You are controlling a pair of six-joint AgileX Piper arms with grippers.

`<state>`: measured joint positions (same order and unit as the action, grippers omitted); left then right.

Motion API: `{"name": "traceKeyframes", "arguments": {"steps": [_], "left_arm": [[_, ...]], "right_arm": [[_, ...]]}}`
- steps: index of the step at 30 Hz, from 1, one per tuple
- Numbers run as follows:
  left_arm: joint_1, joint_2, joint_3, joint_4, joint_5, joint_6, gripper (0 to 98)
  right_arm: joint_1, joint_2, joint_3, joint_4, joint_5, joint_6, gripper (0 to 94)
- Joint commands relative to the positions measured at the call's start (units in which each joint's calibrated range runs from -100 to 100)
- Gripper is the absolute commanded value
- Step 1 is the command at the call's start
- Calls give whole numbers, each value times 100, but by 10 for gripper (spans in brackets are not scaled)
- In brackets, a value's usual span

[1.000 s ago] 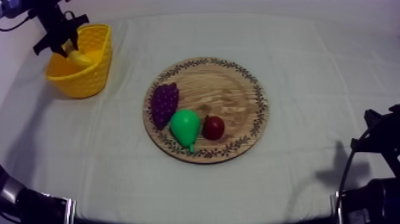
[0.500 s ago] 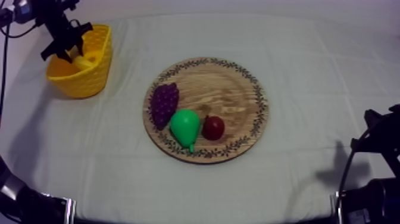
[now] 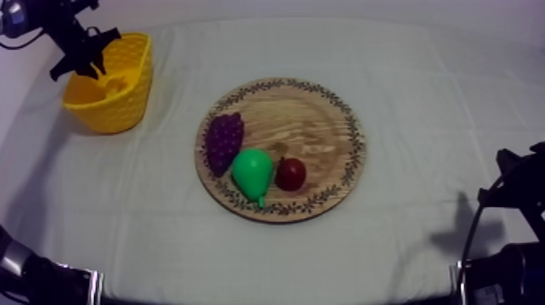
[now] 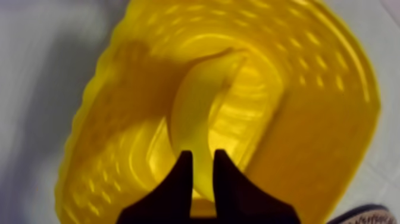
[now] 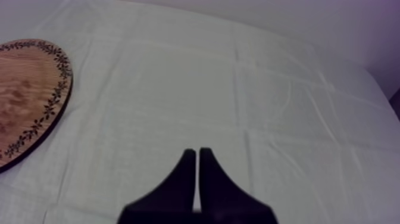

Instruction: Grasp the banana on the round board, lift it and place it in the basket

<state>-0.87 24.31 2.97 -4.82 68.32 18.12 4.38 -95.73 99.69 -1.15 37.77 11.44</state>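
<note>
the banana (image 4: 199,113) lies inside the yellow basket (image 4: 333,131), curved along the basket's floor, one end toward the far wall and the other toward the near wall. in the top view the banana (image 3: 113,82) shows as a pale yellow shape within the basket (image 3: 122,109), which stands at the far left of the table and leans a little.

the left gripper (image 4: 203,154) hangs over the basket's opening. its two black fingers (image 4: 181,184) stand a little apart, and the banana is seen through the gap between them, lower down in the basket; the jaws are parted and grip nothing. from above, the left gripper (image 3: 79,63) sits over the middle of the basket's opening.

the wooden board (image 3: 312,122) lies at the table's middle, well apart from the basket. on its near left part are the grapes (image 3: 224,139), the pear (image 3: 252,173) just beside them, and the small red fruit (image 3: 291,173) touching the pear's right side.

the right gripper (image 5: 197,152) is over bare cloth (image 5: 286,107), jaws closed together on nothing, with the board's rim (image 5: 56,98) off to one side.
</note>
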Motion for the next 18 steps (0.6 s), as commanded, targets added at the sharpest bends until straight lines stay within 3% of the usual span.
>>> {"name": "traceKeyframes", "arguments": {"steps": [1,5,8,10,14,18], "left_arm": [[98,-560,409,-47,-339,-226,34],[437,-1527,1137,-222,-927,-585,51],[689,-2321,1742,-438,-1182,-518,58],[778,-2865,2135,-480,-1324,-490,59],[839,-4026,3013,-398,-1822,-624,63],[820,-5259,4001,-181,-2515,-939,68]], "right_arm": [[-1,-2,-3,1,5,3,3],[-1,-2,-3,1,5,5,3],[-1,-2,-3,1,5,5,3],[-1,-2,-3,1,5,6,3],[-1,-2,-3,1,5,6,3],[-1,-2,-3,1,5,6,3]]}}
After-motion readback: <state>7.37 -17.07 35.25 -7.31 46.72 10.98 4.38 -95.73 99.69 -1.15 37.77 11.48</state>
